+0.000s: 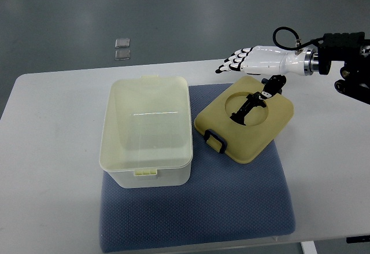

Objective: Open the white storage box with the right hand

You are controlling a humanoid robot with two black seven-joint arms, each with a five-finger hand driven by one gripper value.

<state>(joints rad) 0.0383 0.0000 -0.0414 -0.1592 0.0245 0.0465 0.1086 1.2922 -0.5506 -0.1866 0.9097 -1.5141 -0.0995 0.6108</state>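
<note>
The white storage box (145, 131) stands without its lid on the left part of a blue mat (243, 202); its inside looks empty. Its yellowish lid (272, 118) lies to the right on the mat, with a round recess, a black handle (248, 106) in it and a dark clip (215, 140) on its near edge. My right hand (240, 60) hovers over the lid's far edge with the fingers stretched out to the left and holding nothing. Its dark thumb (273, 85) hangs close to the lid's far rim; I cannot tell whether it touches. The left arm is out of the picture.
The white table (52, 167) carries the mat; its far edge runs just behind my hand. Two small clear pieces (122, 48) lie on the grey floor beyond. My right forearm (335, 57) comes in at the upper right.
</note>
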